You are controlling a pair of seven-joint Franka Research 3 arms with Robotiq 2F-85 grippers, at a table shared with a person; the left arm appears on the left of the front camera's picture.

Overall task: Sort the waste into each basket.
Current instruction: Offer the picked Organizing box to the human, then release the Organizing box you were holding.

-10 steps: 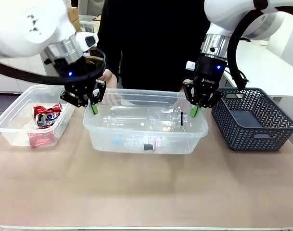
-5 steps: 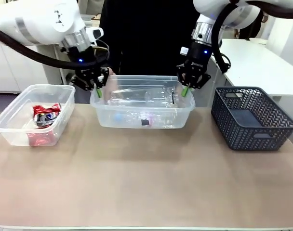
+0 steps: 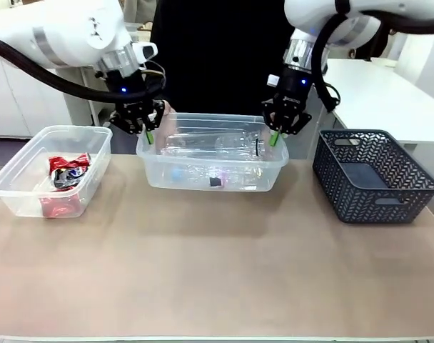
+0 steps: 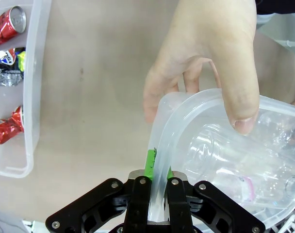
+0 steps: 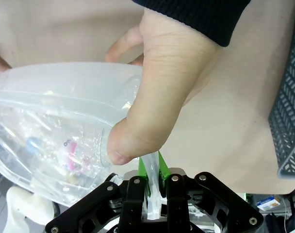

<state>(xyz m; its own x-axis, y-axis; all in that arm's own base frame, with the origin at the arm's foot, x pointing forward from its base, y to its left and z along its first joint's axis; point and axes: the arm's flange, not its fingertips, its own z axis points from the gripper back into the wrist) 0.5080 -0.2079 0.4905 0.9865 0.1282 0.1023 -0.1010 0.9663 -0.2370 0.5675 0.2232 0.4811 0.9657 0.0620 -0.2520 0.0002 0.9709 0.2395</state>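
We see 2 arms holding the middle clear tub (image 3: 211, 179) by its rolled rim at the far middle of the table (image 3: 217, 271). The left gripper (image 3: 150, 136) has its green pads pinched tight on the rim at the tub's left end; in the left wrist view (image 4: 157, 167) the rim wall runs straight between the 2 fingers. The right gripper (image 3: 275, 137) is clamped the same way on the right end; in the right wrist view (image 5: 150, 172) the rim sits squeezed between its pads. The person's hand (image 4: 210, 63) grips the tub's rim just beyond the left gripper, thumb over the edge, and another hand (image 5: 157, 87) grips the rim just above the right gripper, thumb pressed inside. Inside this tub we see clear plastic bottles (image 3: 210, 146), 1 with a pink label (image 5: 72, 148) and a blue cap (image 3: 175, 172). Whether the tub rests on the table or is lifted, we cannot tell. The 2nd clear tub (image 3: 31, 204) sits at the left edge of the table with crushed red cans (image 3: 67, 171) in it; also seen in the left wrist view (image 4: 9, 24). A dark grey slotted basket (image 3: 377, 179) stands at the right edge, apart from both grippers.
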